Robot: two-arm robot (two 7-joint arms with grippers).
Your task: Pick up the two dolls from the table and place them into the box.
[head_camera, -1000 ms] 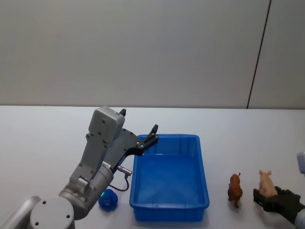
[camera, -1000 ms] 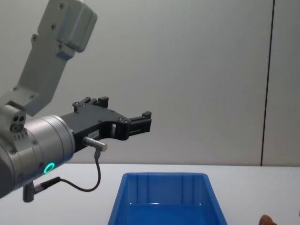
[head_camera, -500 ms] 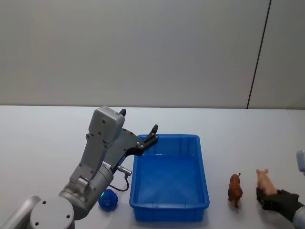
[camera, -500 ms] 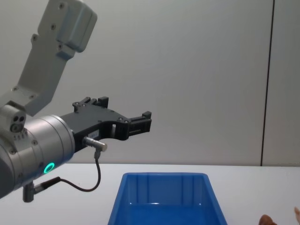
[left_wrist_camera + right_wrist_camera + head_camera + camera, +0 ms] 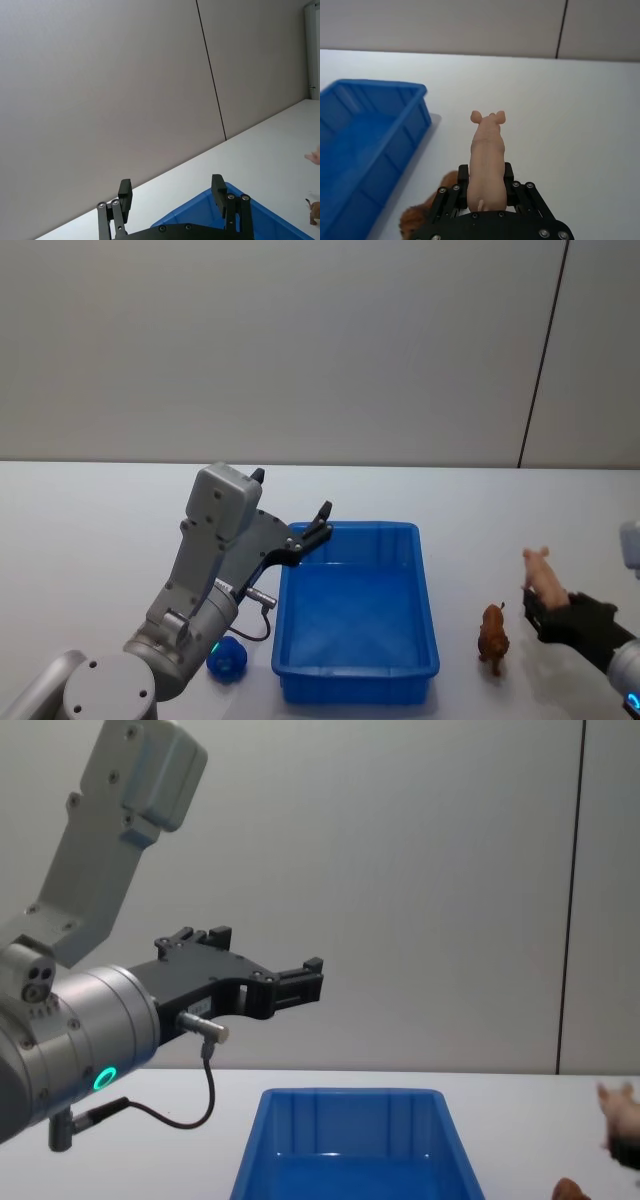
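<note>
Right of the box, the right claw grips the pale peach doll and seems to hold it clear of the desk. I judge the first pick made but nothing delivered, since the box has no doll inside. By the box's near left corner the dark blue ball lies untouched, half hidden behind the left arm, while the left claw hangs wide apart over the box's far left corner. A brown figure stands between box and right claw; the right arm is cut off at the head view's edge.
</note>
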